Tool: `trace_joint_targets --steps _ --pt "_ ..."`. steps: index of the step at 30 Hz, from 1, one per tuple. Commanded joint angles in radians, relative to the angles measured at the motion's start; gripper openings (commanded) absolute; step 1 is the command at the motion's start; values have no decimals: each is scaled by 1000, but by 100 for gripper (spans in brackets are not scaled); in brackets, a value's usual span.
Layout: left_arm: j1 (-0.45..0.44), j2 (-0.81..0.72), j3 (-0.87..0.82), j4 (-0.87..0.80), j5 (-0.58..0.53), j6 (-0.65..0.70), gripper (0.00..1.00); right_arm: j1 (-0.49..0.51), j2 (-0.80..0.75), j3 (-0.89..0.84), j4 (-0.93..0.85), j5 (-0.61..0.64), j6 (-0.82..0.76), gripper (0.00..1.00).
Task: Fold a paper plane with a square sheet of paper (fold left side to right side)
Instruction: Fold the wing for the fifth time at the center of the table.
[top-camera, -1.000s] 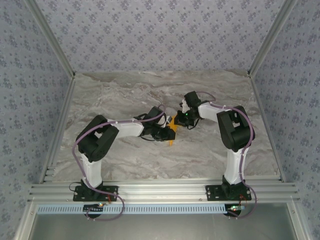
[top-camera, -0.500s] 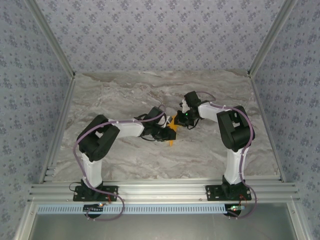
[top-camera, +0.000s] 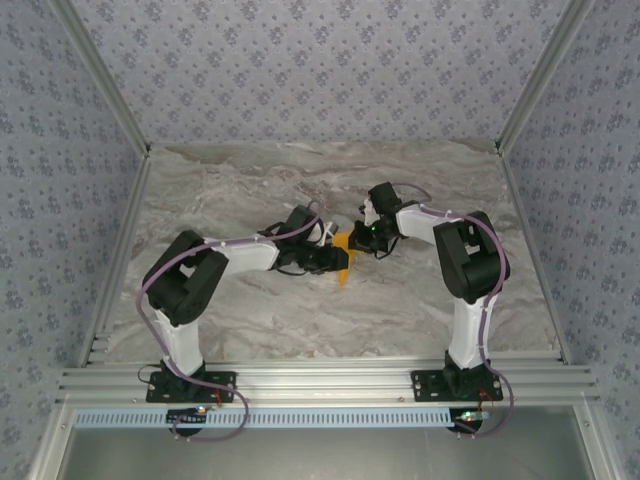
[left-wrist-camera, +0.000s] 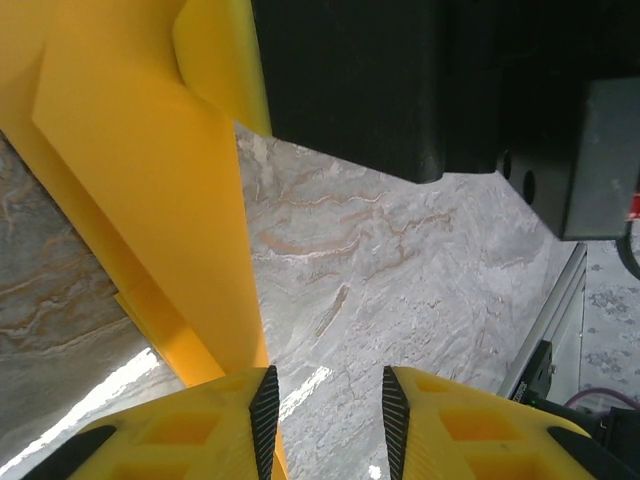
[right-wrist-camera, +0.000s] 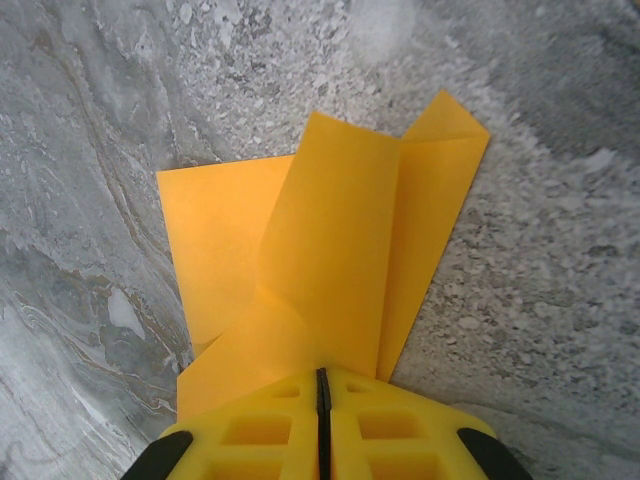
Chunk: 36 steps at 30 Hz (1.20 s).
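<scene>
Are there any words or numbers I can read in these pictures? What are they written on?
None: no word, number or label can be read in these pictures. The orange paper is plain, the wallpaper has only little flower shapes, and the marble table shows only veins.

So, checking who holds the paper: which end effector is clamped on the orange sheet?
The right end effector: its jaws are shut on the folded orange sheet. The left end effector stands with jaws apart, bare table showing between them.
</scene>
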Motion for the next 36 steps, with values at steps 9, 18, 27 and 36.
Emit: trace_joint_targets --steps 9,18,27,36 --pt "-14 37 47 40 53 -8 34 16 74 -31 -129 58 -18 11" --pt "-45 74 95 -26 26 25 33 16 74 -31 -133 61 -19 11" --pt "-43 23 80 -47 -1 43 33 16 74 -31 -135 64 -22 11" --pt "-15 -5 30 17 5 13 35 17 80 -32 -134 64 -20 11"
